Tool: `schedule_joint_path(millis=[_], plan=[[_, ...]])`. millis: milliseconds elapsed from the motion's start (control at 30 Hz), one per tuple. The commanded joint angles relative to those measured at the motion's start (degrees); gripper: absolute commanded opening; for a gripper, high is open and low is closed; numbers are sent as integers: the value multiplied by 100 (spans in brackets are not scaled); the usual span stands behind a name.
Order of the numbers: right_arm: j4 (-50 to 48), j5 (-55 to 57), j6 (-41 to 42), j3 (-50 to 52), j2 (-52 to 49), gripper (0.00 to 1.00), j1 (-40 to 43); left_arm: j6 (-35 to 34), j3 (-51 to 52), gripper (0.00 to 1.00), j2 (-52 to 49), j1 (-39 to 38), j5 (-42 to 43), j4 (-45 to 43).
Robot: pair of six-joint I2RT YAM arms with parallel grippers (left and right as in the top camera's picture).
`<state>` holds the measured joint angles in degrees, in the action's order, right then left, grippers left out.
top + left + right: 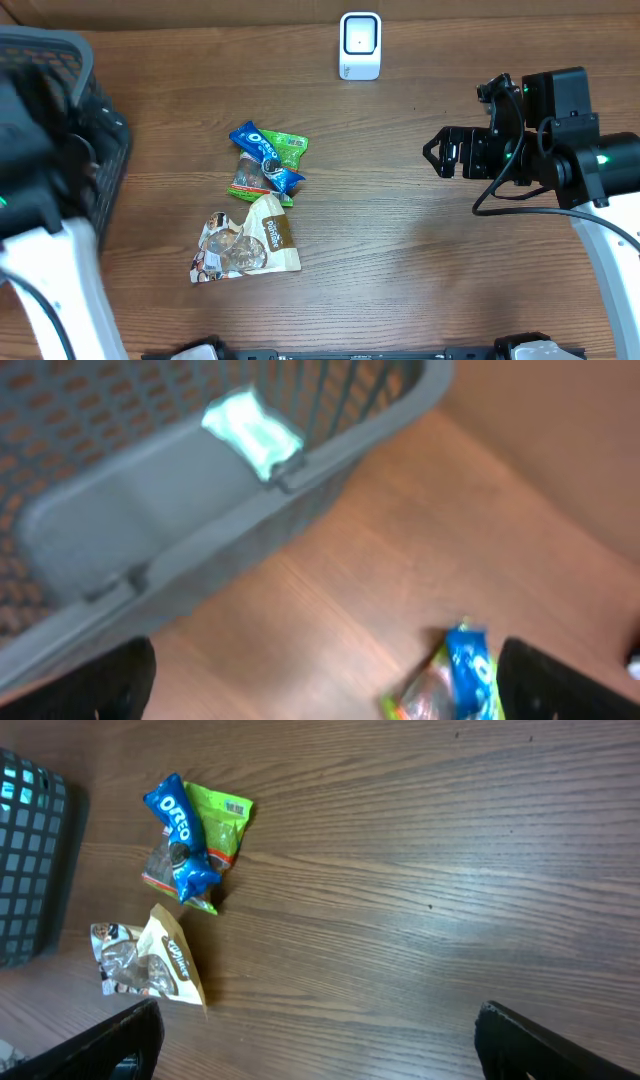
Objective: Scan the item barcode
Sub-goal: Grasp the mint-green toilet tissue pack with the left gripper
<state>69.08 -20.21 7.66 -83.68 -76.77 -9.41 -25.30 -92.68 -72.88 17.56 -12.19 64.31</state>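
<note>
Oreo packet (265, 157) is in neither grip: the left jaws and the right jaws both stand wide apart and empty, the left pair over the grey basket (95, 120) at the left edge of the tabletop (420, 250), the right pair above bare wood toward its right edge. The packet lies across a green packet (290, 147) left of the tabletop's middle, with a tan pouch (245, 240) just nearer the front edge and the white scanner (360, 45) at the far edge. Picking seems already begun; next, one arm must descend over a packet, close on it and turn its barcode toward the scanner.
</note>
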Motion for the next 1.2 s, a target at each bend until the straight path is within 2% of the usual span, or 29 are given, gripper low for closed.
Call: schedule_joint_path(millis=[0, 133, 233, 300, 367, 467, 600, 733, 900, 1167], plan=[[9, -48, -44, -146, 13, 100, -24, -175, 1078, 100, 1152, -87, -496, -1220], [-2, -48, -44, -144, 13, 100, -24, 337, 1799, 100, 1729, 24, -721, -3405], [-2, -48, -44, -144, 13, 100, -24, 704, 1729, 100, 1449, 245, -892, -4251], [2, -48, -44, -146, 13, 100, -24, 881, 1467, 100, 1073, 468, -876, -4409], [11, -50, -42, -144, 13, 100, -24, 883, 881, 100, 518, 734, -868, -4127], [39, -50, -39, -144, 13, 100, -24, 833, -369, 100, -382, 1147, -734, -3241], [44, -50, -39, -144, 13, 100, -24, 474, -2229, 100, -1624, 1742, -391, -1886], [42, -50, -39, -146, 13, 100, -24, 136, -3526, 100, -2758, 2194, 57, -804], [13, -59, -17, -144, 13, 100, -24, 59, -3862, 100, -3985, 2498, 1108, -365], [66, -160, -20, -144, 13, 100, -24, 17, -3862, 98, -5576, 2367, 1207, -208]])
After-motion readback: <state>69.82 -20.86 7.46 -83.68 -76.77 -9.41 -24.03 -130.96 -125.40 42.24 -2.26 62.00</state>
